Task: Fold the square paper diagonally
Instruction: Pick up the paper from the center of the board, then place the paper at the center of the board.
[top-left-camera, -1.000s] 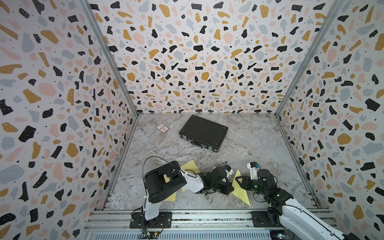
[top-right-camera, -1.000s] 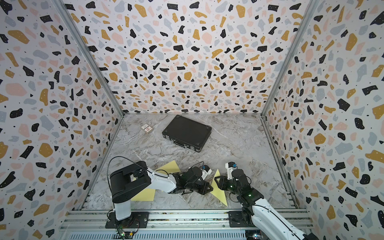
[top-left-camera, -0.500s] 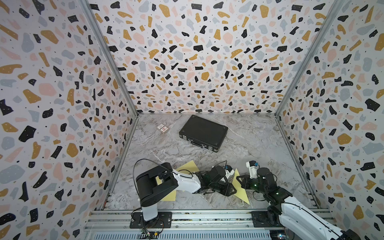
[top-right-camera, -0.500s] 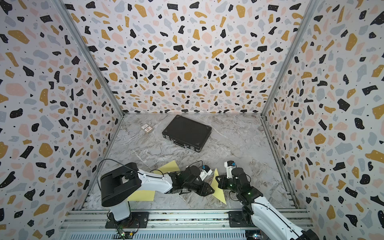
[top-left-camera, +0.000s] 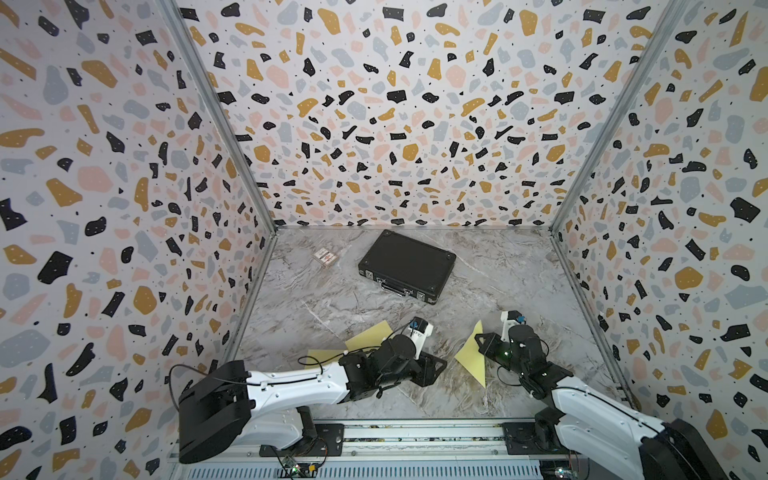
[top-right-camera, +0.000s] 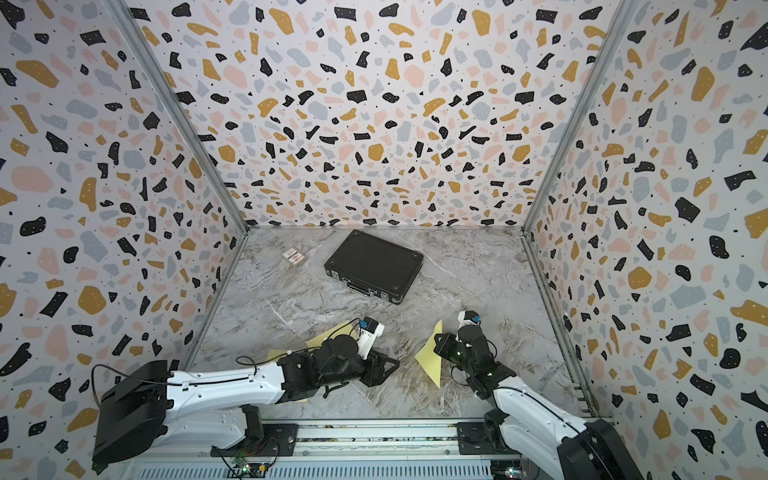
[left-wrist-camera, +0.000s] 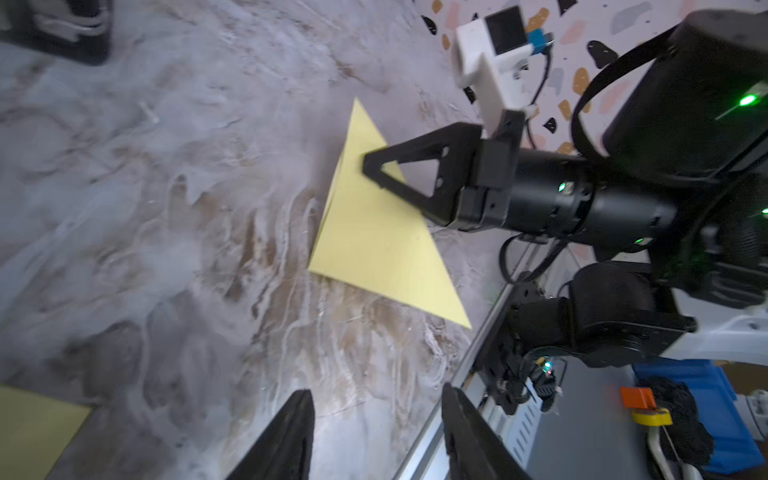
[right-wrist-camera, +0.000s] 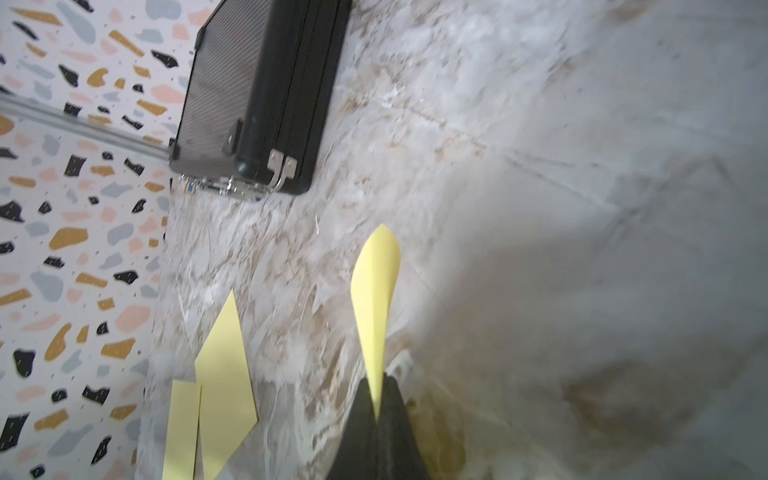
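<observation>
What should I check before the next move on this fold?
1. Grip: right gripper shut on the folded paper: ok.
2. Free arm: left gripper open and empty: ok.
3. Clearance: left gripper apart from the folded paper: ok.
4. Shape: folded paper forms a triangle: ok.
5. Crease pressed flat along its whole length: cannot tell.
6. Clutter: spare sheets lie apart from the folded paper: ok.

Both top views high over the near edge, looking down across the whole surface (top-left-camera: 332, 299), wrist views low and close, skimming it, both sharing the folded paper (left-wrist-camera: 374, 241).
</observation>
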